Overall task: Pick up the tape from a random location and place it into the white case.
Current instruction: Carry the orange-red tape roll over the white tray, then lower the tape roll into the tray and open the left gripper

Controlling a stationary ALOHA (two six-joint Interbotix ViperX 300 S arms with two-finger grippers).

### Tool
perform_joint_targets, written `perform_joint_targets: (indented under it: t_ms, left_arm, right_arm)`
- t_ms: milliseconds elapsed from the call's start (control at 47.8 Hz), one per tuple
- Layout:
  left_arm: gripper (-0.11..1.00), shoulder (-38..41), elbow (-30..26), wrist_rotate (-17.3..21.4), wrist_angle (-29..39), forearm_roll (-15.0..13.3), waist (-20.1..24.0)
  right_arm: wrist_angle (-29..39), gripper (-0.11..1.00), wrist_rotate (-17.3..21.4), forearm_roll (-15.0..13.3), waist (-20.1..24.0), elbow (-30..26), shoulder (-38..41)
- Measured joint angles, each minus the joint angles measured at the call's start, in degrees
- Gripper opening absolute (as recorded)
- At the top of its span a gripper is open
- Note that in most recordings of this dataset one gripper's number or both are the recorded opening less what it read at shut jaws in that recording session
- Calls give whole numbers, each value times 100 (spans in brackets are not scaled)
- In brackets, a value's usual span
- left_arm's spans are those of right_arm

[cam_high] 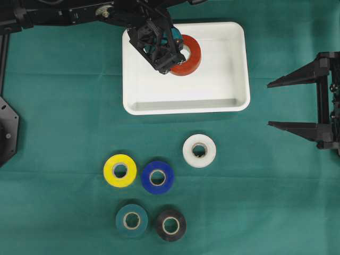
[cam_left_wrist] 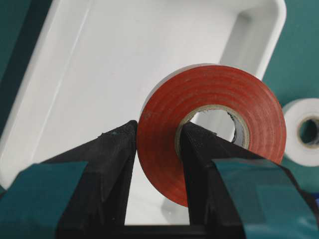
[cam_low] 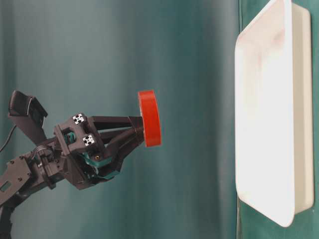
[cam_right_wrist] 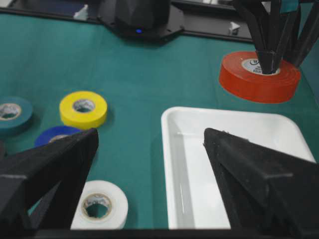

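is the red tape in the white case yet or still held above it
Held above it. The left gripper's fingers pinch the red tape clear of the white case.

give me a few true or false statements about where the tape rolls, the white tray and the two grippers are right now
1. The left gripper is shut on the red tape roll, one finger through its core. True.
2. The red tape roll already lies flat on the floor of the shallow white plastic case. False: the table-level view shows it held clear above the case.
3. The right gripper is open and holds nothing. True.
4. The white tape roll sits inside the case. False: it lies on the green cloth outside it.
5. Five rolls lie on the cloth. True: white, yellow, blue, green, black.
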Motion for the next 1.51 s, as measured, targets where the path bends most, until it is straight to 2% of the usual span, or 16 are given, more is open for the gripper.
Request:
perform_joint_targets:
  t_ms: [355,627,1150,1506]
  left_arm:
    - [22,0,0,0,-26,0,0]
    - [22,26,185,0,-334,0,0]
    - [22,1011,809,18,-1301,-9,281]
    - [22,1547,923,53,-1811,-9,352]
  right_arm:
    - [0,91,0,0,0,-9,-9]
    - [0,91,-9,0,0,-9,53]
    - [-9,91,-9,-35,0,0,141]
    - [0,91,-9,-79,0,-9,149]
